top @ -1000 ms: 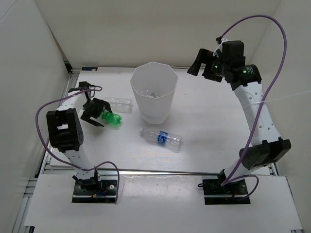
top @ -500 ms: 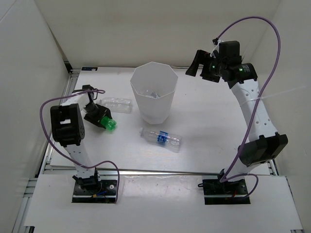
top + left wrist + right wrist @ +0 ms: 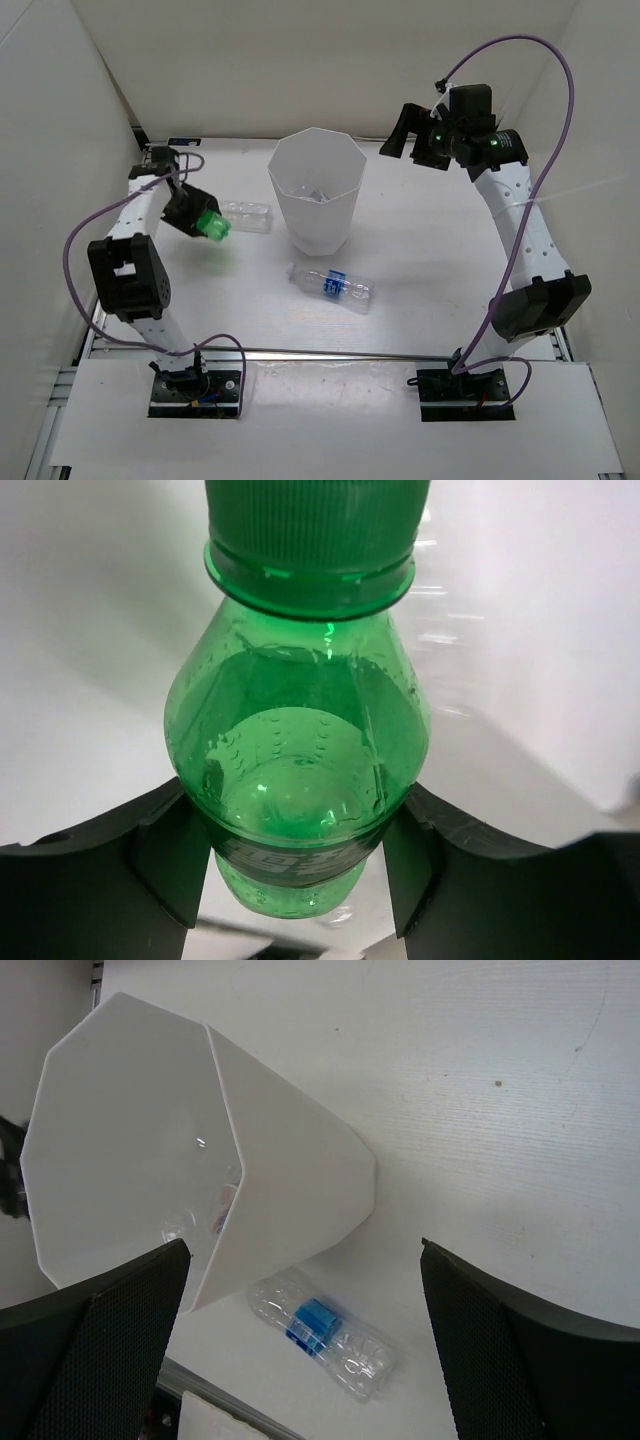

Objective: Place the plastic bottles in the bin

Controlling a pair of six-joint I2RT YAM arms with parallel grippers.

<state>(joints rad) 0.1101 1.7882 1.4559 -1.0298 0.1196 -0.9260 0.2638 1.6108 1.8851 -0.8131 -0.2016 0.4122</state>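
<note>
White table [image 3: 430, 270], left edge: left gripper [image 3: 190, 212] clamped on green bottle [image 3: 213, 227], apparently held aloft for carrying to central bin [image 3: 320, 225]; right gripper [image 3: 403, 132] gaped empty near far edge; labelled bottle [image 3: 333, 285] lay before bin.

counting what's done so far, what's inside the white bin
Clear bottle plastic shows at the bottom of the bin, with a bit of label in the right wrist view. How many bottles lie there cannot be told: the bin's walls cover part of the floor.
</note>
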